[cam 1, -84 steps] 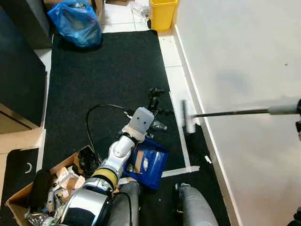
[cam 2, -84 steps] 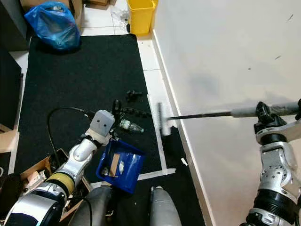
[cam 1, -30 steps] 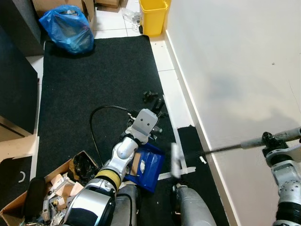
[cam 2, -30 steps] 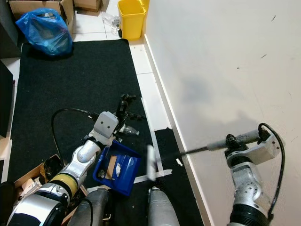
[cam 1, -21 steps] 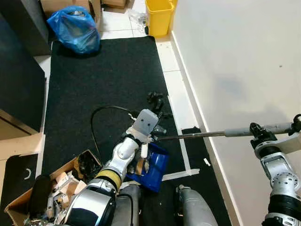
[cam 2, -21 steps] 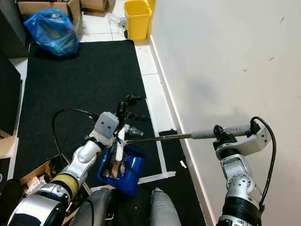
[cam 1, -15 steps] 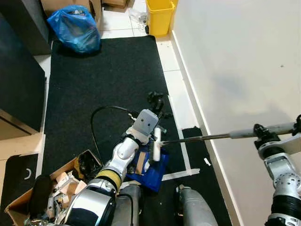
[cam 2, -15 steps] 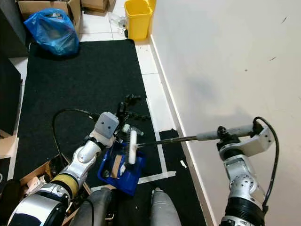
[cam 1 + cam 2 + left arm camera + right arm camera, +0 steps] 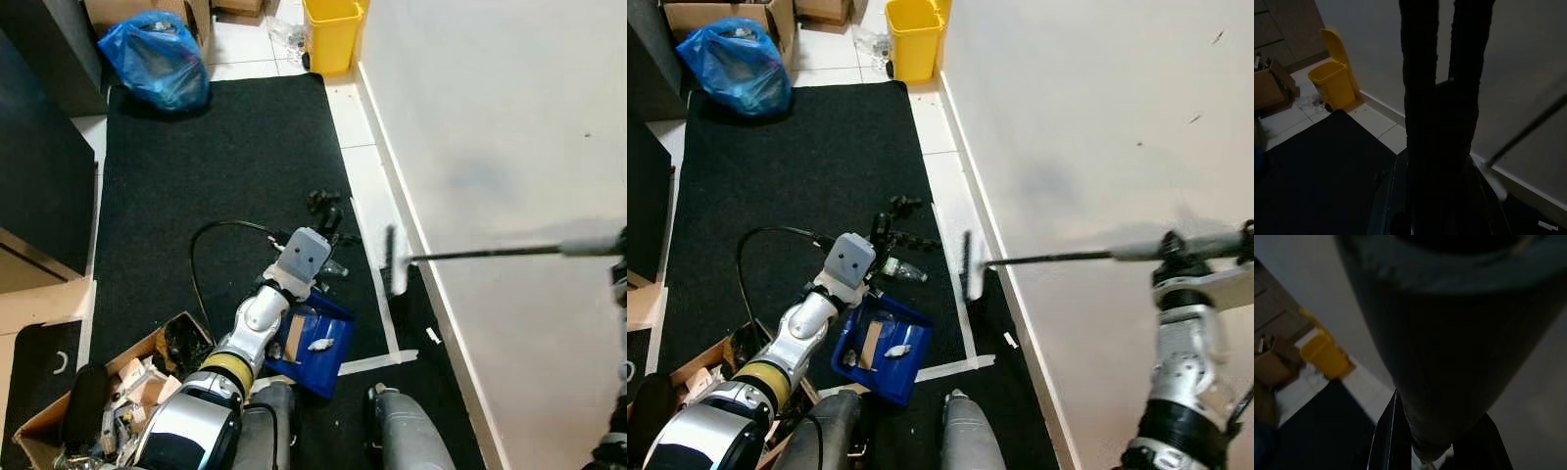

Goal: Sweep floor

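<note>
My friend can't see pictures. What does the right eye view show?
The robot's right gripper holds a long brush out near the white wall, while its left gripper holds a blue dustpan with scraps on a black mat.

The mat looks like matt black cloth with a rough nap; the floor beside it is smooth pale tile. The dustpan is glossy blue plastic, the bin yellow plastic, the bag shiny crinkled blue film. The box is brown cardboard. The wall is matt white paint. The broom has a thin dark shaft.
</note>
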Motion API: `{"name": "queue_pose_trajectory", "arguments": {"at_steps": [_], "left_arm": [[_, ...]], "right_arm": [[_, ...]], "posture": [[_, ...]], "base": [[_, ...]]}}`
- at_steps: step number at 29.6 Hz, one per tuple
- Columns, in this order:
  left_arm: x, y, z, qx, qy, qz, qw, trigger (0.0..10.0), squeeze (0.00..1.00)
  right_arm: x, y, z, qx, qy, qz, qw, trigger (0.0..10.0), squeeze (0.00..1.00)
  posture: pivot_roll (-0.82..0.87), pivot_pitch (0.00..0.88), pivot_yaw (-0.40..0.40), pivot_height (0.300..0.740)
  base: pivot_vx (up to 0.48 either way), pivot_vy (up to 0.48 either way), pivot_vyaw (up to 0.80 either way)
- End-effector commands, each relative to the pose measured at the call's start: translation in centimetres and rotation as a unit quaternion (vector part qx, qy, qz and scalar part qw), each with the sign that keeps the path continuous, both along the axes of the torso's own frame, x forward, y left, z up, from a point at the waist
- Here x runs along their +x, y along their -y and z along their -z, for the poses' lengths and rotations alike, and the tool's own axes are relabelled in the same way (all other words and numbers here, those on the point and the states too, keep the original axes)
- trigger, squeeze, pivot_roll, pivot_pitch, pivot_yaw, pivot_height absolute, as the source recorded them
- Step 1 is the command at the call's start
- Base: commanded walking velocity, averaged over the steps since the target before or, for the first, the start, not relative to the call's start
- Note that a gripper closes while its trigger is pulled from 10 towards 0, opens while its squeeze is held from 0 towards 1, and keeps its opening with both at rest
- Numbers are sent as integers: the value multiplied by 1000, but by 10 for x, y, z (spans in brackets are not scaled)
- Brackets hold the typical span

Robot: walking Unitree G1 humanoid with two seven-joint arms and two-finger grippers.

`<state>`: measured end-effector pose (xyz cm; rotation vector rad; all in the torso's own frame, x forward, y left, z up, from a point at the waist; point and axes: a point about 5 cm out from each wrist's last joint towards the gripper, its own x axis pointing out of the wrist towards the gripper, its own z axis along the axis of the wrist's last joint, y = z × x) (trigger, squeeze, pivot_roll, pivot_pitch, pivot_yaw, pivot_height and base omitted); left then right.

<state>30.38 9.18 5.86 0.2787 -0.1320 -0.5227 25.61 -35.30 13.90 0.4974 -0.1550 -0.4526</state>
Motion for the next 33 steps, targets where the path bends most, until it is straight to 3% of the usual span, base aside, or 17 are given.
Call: {"name": "queue_pose_trajectory", "arguments": {"at_steps": [1, 2, 3, 4, 9, 14, 20, 22, 26, 29, 30, 33], "left_arm": [[-5, 11, 4, -2, -6, 22, 1000, 10000, 0], [-6, 11, 4, -2, -6, 23, 1000, 10000, 0], [-6, 11, 4, -2, -6, 23, 1000, 10000, 0], [-6, 12, 4, -3, -6, 24, 1000, 10000, 0], [-6, 13, 4, -4, -5, 25, 1000, 10000, 0], [-6, 14, 4, -4, -7, 28, 1000, 10000, 0], [-7, 13, 5, -5, -8, 28, 1000, 10000, 0], [-7, 13, 5, -5, -8, 28, 1000, 10000, 0], [-7, 12, 5, -5, -8, 28, 1000, 10000, 0], [-7, 12, 5, -5, -8, 28, 1000, 10000, 0], [-7, 13, 5, -5, -8, 29, 1000, 10000, 0], [-7, 14, 5, -6, -7, 31, 999, 10000, 0]], "right_arm": [[-9, 12, -7, -31, -2, 26, 999, 10000, 0], [-13, 22, -4, -66, -59, 35, 995, 10000, 0], [-13, 22, -4, -66, -59, 35, 995, 10000, 0], [-16, 26, -3, -85, -95, 38, 991, 10000, 0], [-19, 28, 0, -83, -131, 21, 988, 10000, 0], [-23, 16, 12, -40, -193, -45, 979, 10000, 0], [-33, 5, 31, -3, -234, -56, 971, 10000, 0], [-35, 1, 35, 7, -243, -61, 968, 10000, 0], [-42, -22, 56, 77, -250, -73, 962, 10000, 0], [-42, -28, 59, 91, -250, -78, 961, 10000, 0], [-39, -39, 64, 118, -240, -74, 961, 10000, 0], [-31, -46, 64, 141, -206, -54, 967, 10000, 0]], "posture": [[-71, 165, -69, 740], [-73, 162, -71, 740], [-73, 162, -71, 740], [-73, 162, -71, 740], [-78, 166, -71, 740], [-79, 168, -75, 740], [-77, 172, -80, 740], [-77, 174, -81, 740], [-81, 179, -80, 740], [-81, 180, -79, 740], [-82, 180, -78, 740], [-83, 179, -75, 740]], "base": [[0, 0, 0], [0, 0, 0], [0, 0, 0], [0, 0, 0], [0, 0, 0], [0, 0, 0], [0, 0, 0], [0, 0, 0], [0, 0, 0], [0, 0, 0], [0, 0, 0], [0, 0, 0]]}}
